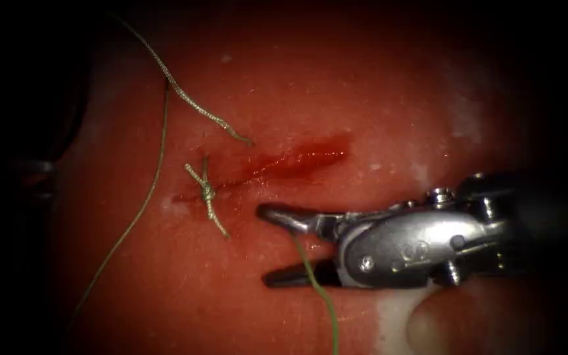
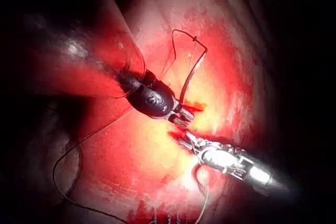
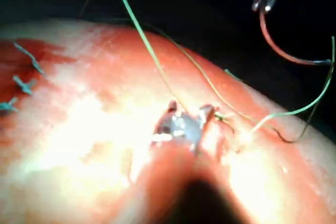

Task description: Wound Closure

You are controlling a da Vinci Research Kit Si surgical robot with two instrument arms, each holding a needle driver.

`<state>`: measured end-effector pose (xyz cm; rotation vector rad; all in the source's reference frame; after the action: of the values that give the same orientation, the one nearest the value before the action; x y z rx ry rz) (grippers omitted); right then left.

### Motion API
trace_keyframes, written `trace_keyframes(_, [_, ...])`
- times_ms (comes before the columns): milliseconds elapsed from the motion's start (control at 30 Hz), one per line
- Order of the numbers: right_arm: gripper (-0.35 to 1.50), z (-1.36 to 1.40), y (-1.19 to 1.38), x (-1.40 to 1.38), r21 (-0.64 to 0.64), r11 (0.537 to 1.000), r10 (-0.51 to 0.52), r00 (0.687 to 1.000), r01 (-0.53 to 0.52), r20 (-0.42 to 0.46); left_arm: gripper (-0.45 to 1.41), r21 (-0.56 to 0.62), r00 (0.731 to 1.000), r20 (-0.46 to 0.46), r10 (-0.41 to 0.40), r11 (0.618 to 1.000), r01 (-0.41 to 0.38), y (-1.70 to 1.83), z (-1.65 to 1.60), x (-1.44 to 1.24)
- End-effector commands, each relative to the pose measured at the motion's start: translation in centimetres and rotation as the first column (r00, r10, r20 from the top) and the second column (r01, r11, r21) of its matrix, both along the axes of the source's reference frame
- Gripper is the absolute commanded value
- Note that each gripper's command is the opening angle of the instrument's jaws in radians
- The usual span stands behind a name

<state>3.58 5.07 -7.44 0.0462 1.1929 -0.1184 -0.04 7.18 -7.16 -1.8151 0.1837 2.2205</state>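
Currently right tool (image 1: pixel 277 244) spread wide, gripping nothing, tips pointing left, just below cut (image 1: pixel 284 161). Thread (image 1: pixel 310 266) runs between its jaws, crosswise to their long axis, trailing down over tissue (image 1: pixel 396 98). My right arm is the nearer one to it. Left tool (image 2: pixel 182 115) closed on needle (image 2: pixel 195 72) near one end; needle looks lifted clear of tissue, not in it. Tied knot (image 1: pixel 207 194) with cut ends sits at cut's left end, apart from jaw tips. Loose strand (image 1: pixel 147 197) lies further left. Nothing blocks the jaws.
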Motion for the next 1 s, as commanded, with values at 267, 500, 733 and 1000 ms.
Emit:
trace_keyframes(267, [-0.35,-0.33,-0.01,-0.07,0.009,1.000,0.015,0.999,-0.016,0.040,-0.35,0.001,1.000,0.001,0.001,1.000,-0.001,-0.03,0.06,-0.06])
trace_keyframes(500, [-0.35,-0.74,-0.48,0.12,0.041,0.993,-0.111,0.994,0.111,-0.001,-0.35,0.001,1.000,0.000,0.004,1.000,-0.004,-0.03,0.06,-0.07])
trace_keyframes(733, [-0.35,-0.92,-0.62,0.20,0.047,0.987,-0.154,0.988,0.154,-0.010,-0.35,0.001,1.000,-0.001,0.004,1.000,-0.004,-0.04,0.07,-0.07])
trace_keyframes(1000, [-0.35,-1.03,-0.67,0.18,0.058,0.980,-0.192,0.981,0.192,-0.010,-0.35,0.004,1.000,-0.003,0.008,1.000,-0.008,-0.06,0.10,-0.11])
